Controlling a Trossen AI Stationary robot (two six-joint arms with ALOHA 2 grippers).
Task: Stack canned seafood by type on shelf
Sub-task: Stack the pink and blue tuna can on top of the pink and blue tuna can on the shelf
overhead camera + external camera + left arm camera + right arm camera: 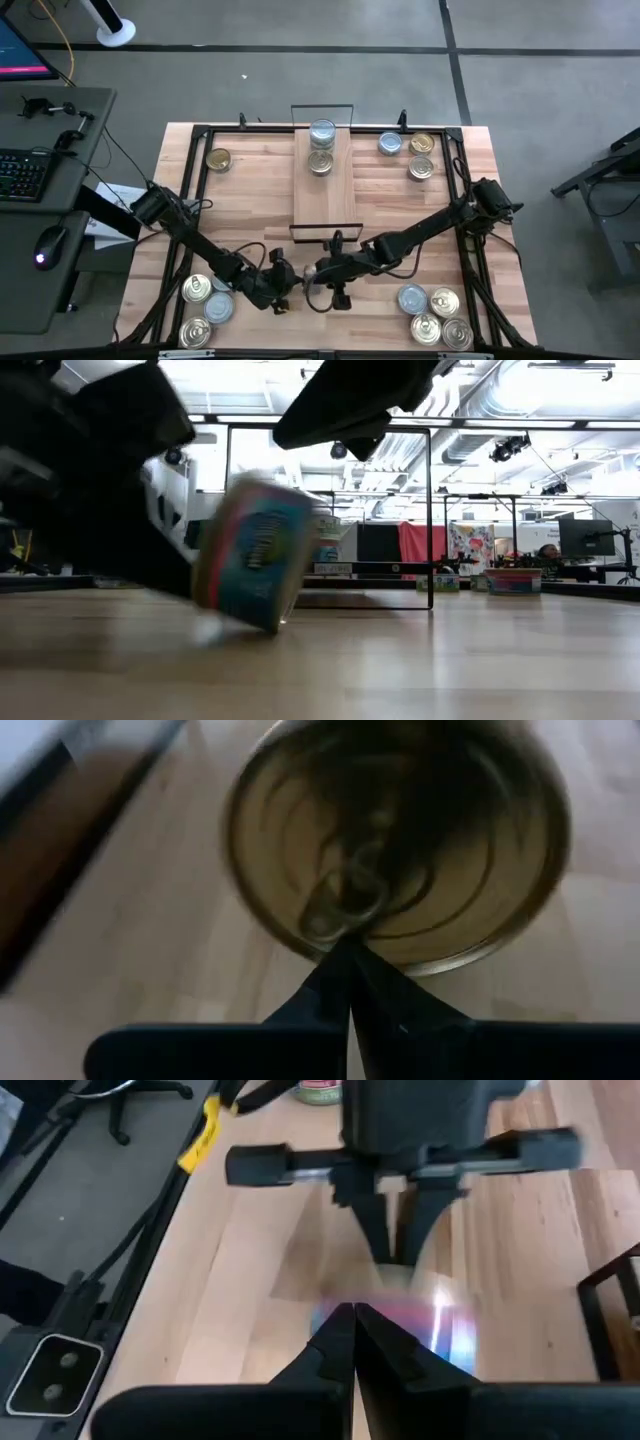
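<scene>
One tin of canned seafood (255,565) with a teal label stands tipped up on its rim on the tabletop, near the front and just short of the shelf. Its gold pull-tab lid (400,840) faces my left gripper (350,952), which is shut with its tips on the lid. My right gripper (352,1318), also shut, faces the tin's other side from the right; in the low view that arm hangs above the tin. The shelf (325,195) is a light-wood plank carrying a silver-blue-topped tin (322,131) and a gold-topped one (320,163) at its far end. My left gripper sets its shut fingertips against the gold lid near its rim, just below the pull tab (345,910). It comes in slanting down from the table's left. The tin is tilted, with only its lower edge (265,622) on the table.
Loose tins lie in groups at the near left (205,300), near right (435,315) and far right (420,155), plus one at the far left (218,158). Black wire frames stand at the shelf's short ends. A desk with keyboard and mouse sits beyond the table's left.
</scene>
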